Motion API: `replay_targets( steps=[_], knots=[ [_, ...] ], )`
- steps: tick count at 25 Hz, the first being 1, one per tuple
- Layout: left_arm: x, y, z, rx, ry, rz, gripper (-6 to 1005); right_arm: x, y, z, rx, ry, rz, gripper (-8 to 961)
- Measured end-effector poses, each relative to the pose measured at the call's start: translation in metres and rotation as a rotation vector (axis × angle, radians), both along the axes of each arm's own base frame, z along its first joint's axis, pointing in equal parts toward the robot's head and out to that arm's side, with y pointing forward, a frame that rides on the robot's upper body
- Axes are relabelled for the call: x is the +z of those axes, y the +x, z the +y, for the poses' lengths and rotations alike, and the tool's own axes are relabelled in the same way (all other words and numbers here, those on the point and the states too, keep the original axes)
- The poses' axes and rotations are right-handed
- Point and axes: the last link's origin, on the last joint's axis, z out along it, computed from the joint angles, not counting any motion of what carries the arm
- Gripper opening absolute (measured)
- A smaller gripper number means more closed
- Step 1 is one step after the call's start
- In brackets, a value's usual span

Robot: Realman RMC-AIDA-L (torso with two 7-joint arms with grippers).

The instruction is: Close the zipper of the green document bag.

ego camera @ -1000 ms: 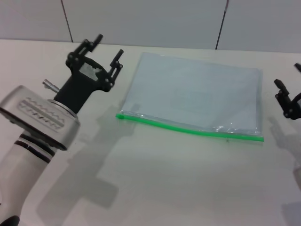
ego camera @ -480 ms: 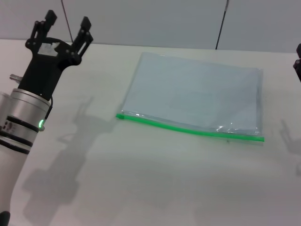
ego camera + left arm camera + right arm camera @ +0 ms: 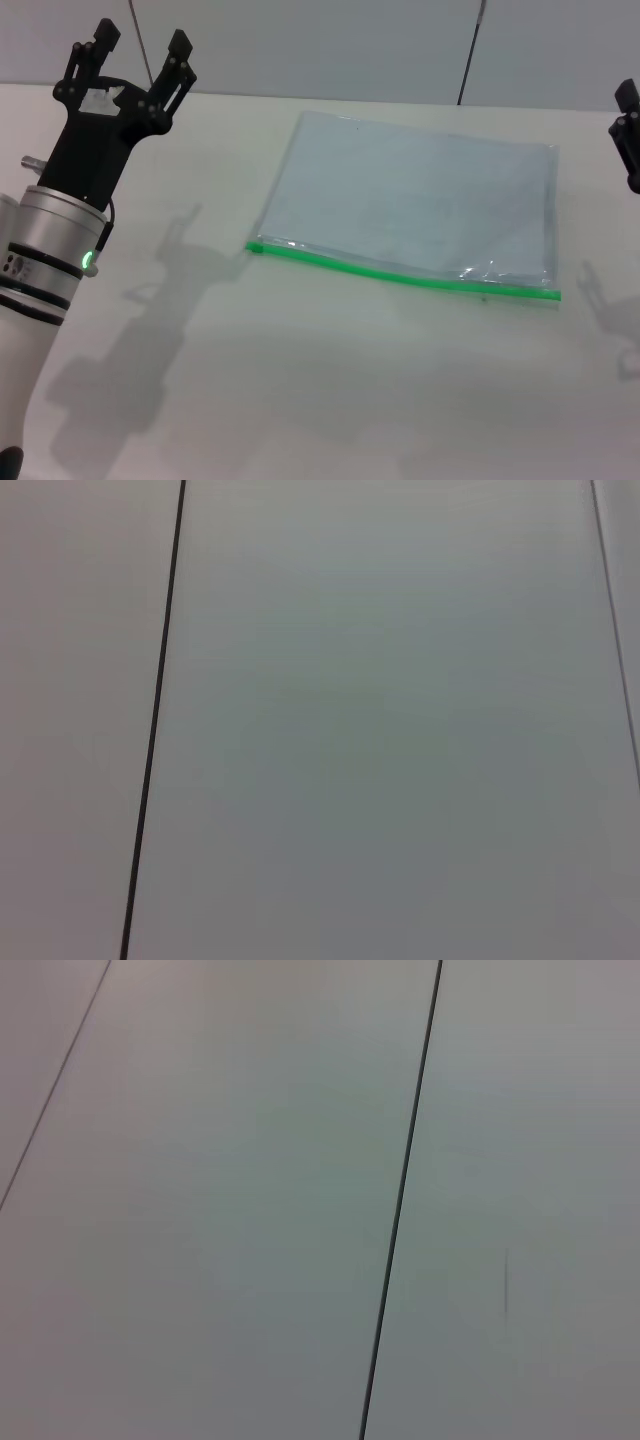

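- Nearest you, the plain off-white table (image 3: 330,400) carries only arm shadows.
- Next comes the thin bright green plastic zipper (image 3: 400,275), running along the long near edge of the pouch from end to end. You can judge the job as either finished or barely begun: no gap shows along the strip, but you cannot make out the slider, so treat the closure as unconfirmed.
- Behind the strip lies the green document bag (image 3: 420,200), a large flat rectangular pouch of translucent pale blue-grey plastic, resting flat near the middle of the table, slightly right of centre and turned a little askew. It looks smooth, with a few shiny creases near its right near corner, and appears empty or nearly so.
- To your left, the black left gripper (image 3: 135,55) is raised, fingers spread apart and holding nothing, well apart from the pouch.
- At the far right edge, the right gripper (image 3: 630,135) is only partly visible; you cannot tell how its fingers stand.
- Both wrist cameras show you only pale wall panels with dark seams.
- Neither gripper touches the pouch.
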Motion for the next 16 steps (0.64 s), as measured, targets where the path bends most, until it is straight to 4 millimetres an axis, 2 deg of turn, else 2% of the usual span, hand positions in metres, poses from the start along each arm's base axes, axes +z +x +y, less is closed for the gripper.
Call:
replay_targets(
  steps=[16],
  knots=[
    [-0.0011, 0.0008, 0.0011, 0.003, -0.004, -0.003, 847, 0.0006, -0.0007, 0.001, -0.002, 0.004, 0.01, 690]
  ],
)
